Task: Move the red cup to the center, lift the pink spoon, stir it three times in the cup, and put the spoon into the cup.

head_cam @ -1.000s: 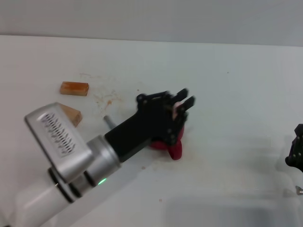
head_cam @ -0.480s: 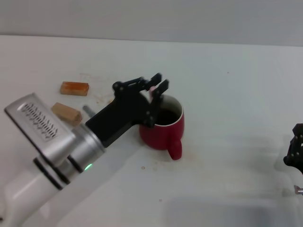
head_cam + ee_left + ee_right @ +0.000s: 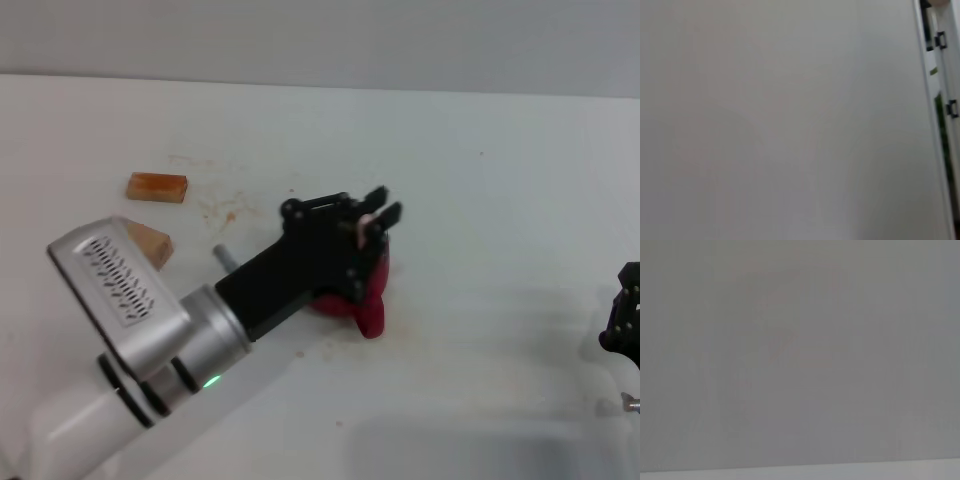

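Observation:
The red cup (image 3: pixel 368 305) stands near the middle of the white table; my left hand covers most of it, so only its lower wall and handle show. My left gripper (image 3: pixel 377 217) hangs over the cup's mouth, shut on the pink spoon (image 3: pixel 366 229), of which a short pale pink piece shows between the fingers. The spoon's bowl is hidden. My right gripper (image 3: pixel 622 322) rests at the right edge of the head view, away from the cup. The right wrist view shows only blank pale surface; the left also shows a strip of frames and greenery at its right edge.
An orange-brown block (image 3: pixel 157 187) lies at the left of the table. A tan wooden block (image 3: pixel 150 242) sits just below it, partly behind my left arm. Reddish stains mark the table (image 3: pixel 500 200) between the blocks and the cup.
My left gripper swung left off the cup, showing the dark liquid, then swung back right over the cup's mouth, spoon still held. The right arm has not moved.

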You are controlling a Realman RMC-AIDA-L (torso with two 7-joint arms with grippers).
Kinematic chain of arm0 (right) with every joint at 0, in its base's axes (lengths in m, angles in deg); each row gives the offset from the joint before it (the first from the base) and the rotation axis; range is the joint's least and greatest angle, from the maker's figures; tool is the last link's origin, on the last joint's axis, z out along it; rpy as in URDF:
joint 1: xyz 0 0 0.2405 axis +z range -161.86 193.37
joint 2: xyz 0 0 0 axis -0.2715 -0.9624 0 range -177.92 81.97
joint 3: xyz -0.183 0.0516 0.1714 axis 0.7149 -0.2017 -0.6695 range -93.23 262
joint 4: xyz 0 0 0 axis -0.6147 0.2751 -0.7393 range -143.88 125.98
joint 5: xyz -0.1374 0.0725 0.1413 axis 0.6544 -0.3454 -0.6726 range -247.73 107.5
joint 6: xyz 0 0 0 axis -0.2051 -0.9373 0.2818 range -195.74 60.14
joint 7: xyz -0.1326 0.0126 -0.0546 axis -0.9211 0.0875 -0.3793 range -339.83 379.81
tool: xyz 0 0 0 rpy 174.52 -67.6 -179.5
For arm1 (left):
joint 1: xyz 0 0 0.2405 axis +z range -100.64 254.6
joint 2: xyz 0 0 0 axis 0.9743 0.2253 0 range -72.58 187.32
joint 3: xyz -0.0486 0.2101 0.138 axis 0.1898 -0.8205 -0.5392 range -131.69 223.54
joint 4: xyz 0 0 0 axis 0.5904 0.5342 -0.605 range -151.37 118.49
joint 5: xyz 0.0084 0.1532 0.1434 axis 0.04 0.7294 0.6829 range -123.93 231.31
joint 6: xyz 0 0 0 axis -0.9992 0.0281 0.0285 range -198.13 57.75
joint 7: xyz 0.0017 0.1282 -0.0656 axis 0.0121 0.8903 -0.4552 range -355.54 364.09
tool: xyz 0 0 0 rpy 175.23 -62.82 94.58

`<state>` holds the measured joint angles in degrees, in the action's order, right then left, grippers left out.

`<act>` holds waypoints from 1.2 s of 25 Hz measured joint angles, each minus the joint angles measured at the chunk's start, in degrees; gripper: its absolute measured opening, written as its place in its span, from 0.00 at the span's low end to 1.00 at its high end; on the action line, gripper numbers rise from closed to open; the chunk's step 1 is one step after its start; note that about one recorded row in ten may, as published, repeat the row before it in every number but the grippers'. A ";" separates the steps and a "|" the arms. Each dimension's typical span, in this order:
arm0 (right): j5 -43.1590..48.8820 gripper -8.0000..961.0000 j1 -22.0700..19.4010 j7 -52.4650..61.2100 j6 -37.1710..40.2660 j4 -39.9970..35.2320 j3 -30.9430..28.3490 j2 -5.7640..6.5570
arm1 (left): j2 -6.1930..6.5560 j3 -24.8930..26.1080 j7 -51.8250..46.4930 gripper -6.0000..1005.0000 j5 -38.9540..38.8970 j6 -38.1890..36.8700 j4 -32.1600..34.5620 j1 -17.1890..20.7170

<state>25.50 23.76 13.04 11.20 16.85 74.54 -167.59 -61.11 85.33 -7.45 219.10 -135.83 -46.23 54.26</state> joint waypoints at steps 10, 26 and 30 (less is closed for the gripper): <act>0.00 0.01 0.15 0.00 -0.67 -0.07 0.05 0.00 | 0.14 7.39 -3.34 0.23 -0.27 4.78 0.42 0.74; 0.00 0.01 -0.27 -0.36 -0.21 0.05 0.71 0.09 | 0.86 15.77 -1.18 0.56 0.14 0.64 -8.62 6.19; -0.16 0.01 -0.36 -0.50 0.23 -0.05 0.71 0.09 | 0.24 25.46 2.64 0.72 -0.14 1.16 -8.00 9.74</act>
<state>25.34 23.40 12.55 11.44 16.80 75.25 -167.50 -60.87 110.79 -4.81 218.95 -134.67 -54.23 63.99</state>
